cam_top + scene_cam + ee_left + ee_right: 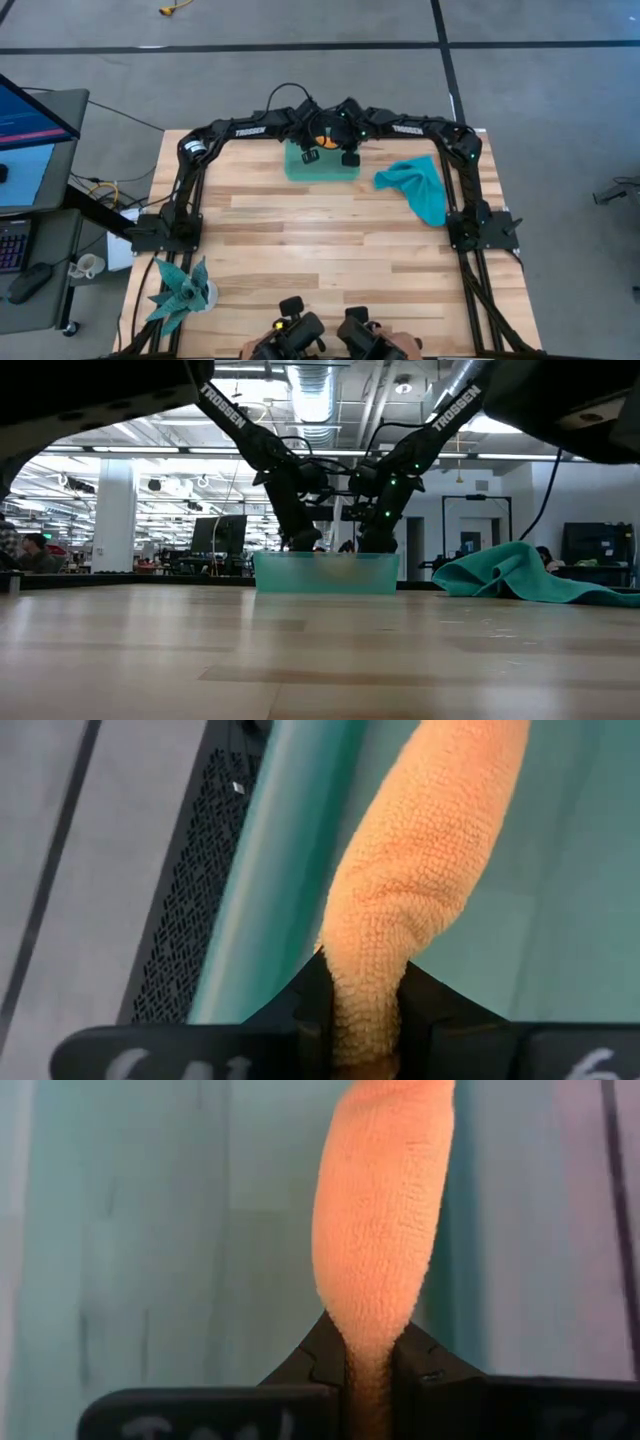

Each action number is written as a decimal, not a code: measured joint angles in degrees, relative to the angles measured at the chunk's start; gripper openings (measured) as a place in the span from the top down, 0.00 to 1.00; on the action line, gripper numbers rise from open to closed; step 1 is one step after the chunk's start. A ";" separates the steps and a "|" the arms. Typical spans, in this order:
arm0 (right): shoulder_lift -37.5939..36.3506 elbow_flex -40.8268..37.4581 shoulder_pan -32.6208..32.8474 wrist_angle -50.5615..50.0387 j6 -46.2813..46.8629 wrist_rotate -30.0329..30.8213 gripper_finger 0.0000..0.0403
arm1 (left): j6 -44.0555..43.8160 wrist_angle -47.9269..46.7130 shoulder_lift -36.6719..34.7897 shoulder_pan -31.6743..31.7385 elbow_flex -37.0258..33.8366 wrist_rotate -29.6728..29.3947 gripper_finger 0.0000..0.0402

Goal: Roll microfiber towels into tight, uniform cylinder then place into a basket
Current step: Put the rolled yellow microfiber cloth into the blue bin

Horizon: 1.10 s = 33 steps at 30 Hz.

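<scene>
Now, over on the left side, the left claw (311, 155) is down over the basket (322, 172) at the far edge of the counter (320, 250), and its wrist view shows the fingers pinched tight on one end of the orange towel (420, 880), which is rolled into a fat tube and lying along the inside of the basket wall. Moving across, the roll spans the gap between the two arms, only a sliver of orange showing from above between the wrists. Then the right claw (350, 157), just beside its partner, is clamped on the other end of the same roll, with the sea-green floor of the basket right beneath it. So the roll looks to be inside the bin, or hovering just above its floor; I can't tell which from here. To finish this well, I'd say both claws want to settle the roll level onto the floor and let go together, so neither end springs open or drags the cylinder loose, then lift straight up clear of the walls. Farther right, the teal towel (418, 188) lies crumpled on the counter, well apart, not yet rolled.
</scene>
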 joint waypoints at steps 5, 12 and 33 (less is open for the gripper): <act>0.02 -0.06 0.17 -0.20 0.56 0.01 0.89 | -0.39 -0.35 0.02 0.09 -0.02 0.02 0.90; 0.02 -0.07 0.17 -0.20 0.63 0.03 0.89 | -0.80 -0.26 0.02 0.09 -0.02 -0.06 0.90; 0.00 -0.31 0.15 -3.04 0.10 2.17 0.88 | -0.44 -1.01 0.02 0.26 -0.20 -3.96 0.57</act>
